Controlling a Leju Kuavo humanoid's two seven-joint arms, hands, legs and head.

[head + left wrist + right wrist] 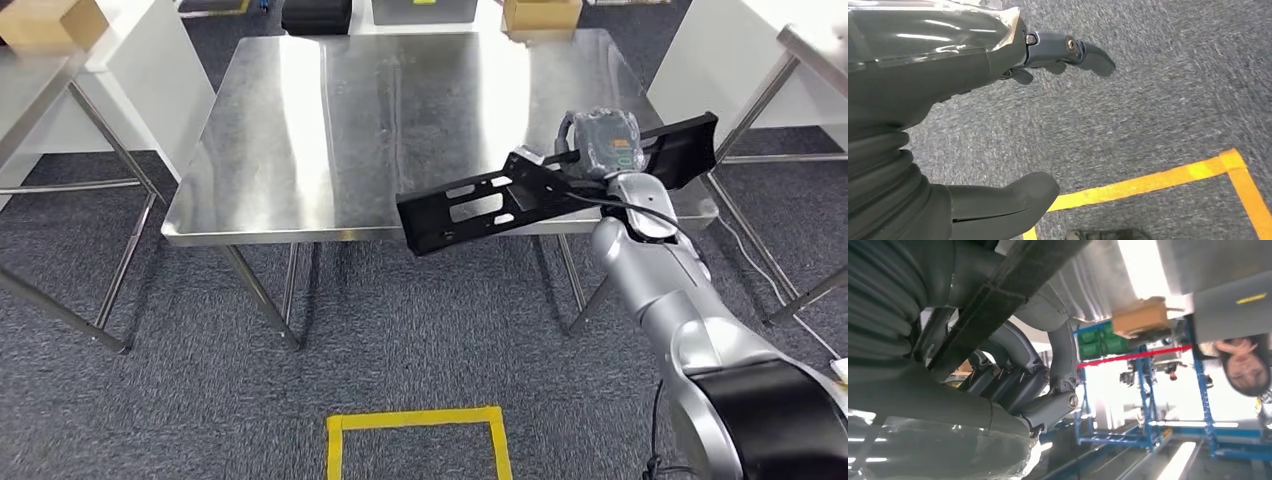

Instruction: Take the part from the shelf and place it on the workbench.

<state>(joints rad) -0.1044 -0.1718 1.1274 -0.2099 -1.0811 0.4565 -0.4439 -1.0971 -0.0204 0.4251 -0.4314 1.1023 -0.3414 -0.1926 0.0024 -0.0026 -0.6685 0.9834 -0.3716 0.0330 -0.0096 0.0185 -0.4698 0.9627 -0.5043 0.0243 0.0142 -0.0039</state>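
Black part (pixel 500 200) is being carried by the right robot hand (pixel 605 145), clamped round it, over the tabletop (pixel 330 120) edge; next comes lowering it flat. Left robot hand (pixel 1013 60) is hanging, fingers apart, empty.

I stand in an industrial workshop: steel workbench (pixel 330 130) on grey carpet floor (pixel 200 380), yellow tape marking (pixel 418 420), cardboard boxes (pixel 541 14), and blue metal racks (pixel 1143 405) holding green bins (pixel 1100 342).
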